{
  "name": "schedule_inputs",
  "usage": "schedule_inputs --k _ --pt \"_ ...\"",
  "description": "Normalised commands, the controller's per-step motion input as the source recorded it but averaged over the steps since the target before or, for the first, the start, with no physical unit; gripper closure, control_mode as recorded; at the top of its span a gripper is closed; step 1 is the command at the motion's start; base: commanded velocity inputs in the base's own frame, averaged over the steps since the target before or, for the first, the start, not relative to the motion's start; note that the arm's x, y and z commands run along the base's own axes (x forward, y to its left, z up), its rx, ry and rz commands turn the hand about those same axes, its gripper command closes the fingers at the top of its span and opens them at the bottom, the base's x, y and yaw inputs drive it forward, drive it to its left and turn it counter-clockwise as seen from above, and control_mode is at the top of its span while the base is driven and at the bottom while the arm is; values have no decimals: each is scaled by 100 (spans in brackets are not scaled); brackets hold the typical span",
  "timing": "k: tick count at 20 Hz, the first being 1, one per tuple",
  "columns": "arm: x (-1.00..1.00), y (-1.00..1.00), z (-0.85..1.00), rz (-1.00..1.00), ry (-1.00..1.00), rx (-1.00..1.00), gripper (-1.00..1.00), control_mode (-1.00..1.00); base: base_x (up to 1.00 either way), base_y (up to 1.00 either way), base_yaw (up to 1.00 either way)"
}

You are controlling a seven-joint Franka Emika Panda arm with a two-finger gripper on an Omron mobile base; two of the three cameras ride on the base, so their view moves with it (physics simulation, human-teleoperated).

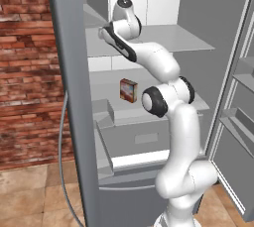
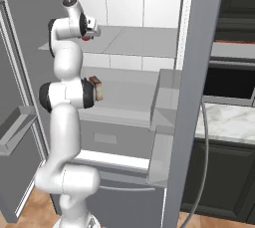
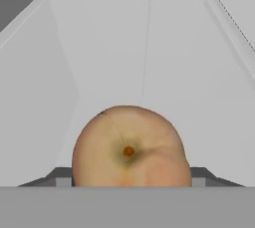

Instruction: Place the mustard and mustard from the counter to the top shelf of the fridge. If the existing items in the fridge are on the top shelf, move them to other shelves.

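Gripper (image 3: 127, 182) is at the apple (image 3: 130, 147) on the top shelf (image 1: 183, 37) of the fridge (image 1: 69, 97). In the hand view the apple sits between the two dark fingertips (image 3: 60, 177), one each side, right against its flanks. Can't tell from this whether the fingers are actually bearing on it or just bracketing it, so I'm not calling it a grip.

Risks from here, my read:
- Round fruit, small pads. If the close is off-centre the apple squirts out and rolls across the shelf plate (flat, smooth, no visible lip on the front edge), possibly off onto the lower shelf or the floor.
- Fingertips look low on the apple, near the shelf. Going lower scrapes the plate; lifting before the close is firm leaves it behind.
- Wrist is tucked in at the left end of the top shelf, near the fridge's left wall. Retract path is tight; a wide swing could clip the wall or the door (image 1: 238, 122).
- The box (image 1: 128, 90) stands upright on the white shelf (image 2: 124, 97) below the top shelf, close to the elbow in both base views. Dropping the apple down there risks knocking it over.

Surface and room: top shelf is pale grey, split by a seam, bare to the right of the apple. Below the white shelf is a grey drawer (image 1: 144, 139). Brick wall (image 1: 25, 72) left of the fridge; marble counter (image 2: 231, 120) over dark cabinets to its right. No mustard bottles visible on the counter strip in view.
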Motion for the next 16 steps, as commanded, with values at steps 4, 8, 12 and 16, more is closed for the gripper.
schedule_inputs --k 4,8,12,16 --pt "0 0 0 0 0 0 100 -100 0 0 0" --pt "-24 0 0 0 -10 0 100 -100 0 0 0" --pt "-50 0 0 0 -34 2 100 -100 0 0 0" --pt "-81 -1 4 0 -58 4 100 -100 0 0 0"
